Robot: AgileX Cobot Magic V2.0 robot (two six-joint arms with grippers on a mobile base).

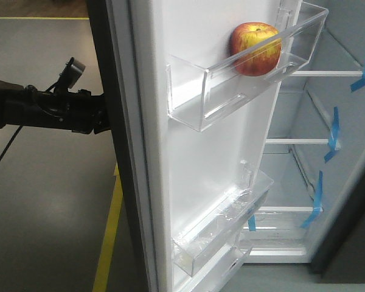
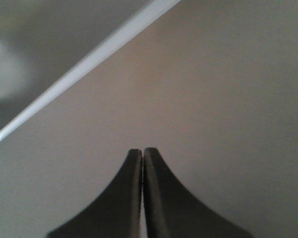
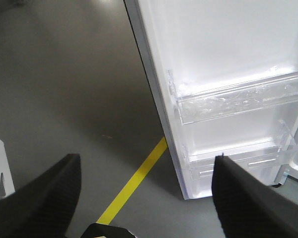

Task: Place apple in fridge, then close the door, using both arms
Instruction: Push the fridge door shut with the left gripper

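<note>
Red apple [image 1: 255,48] in bin [image 1: 214,91] — left gripper [image 2: 142,150] maybe touching door [image 1: 194,173].

Left claw [image 2: 142,150] sits bottom centre, its two dark fingers [image 2: 121,203] pressed flat together, tips aimed at the door [image 2: 213,99], whose plain grey-brown face fills most of the view. A bright pale edge strip [image 2: 84,64] slashes diagonally across the upper left, with only dark grey blur [image 2: 35,25] beyond it.

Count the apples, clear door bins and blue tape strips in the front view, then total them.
Apples: 1
Clear door bins: 3
Blue tape strips: 4
Total: 8
</note>
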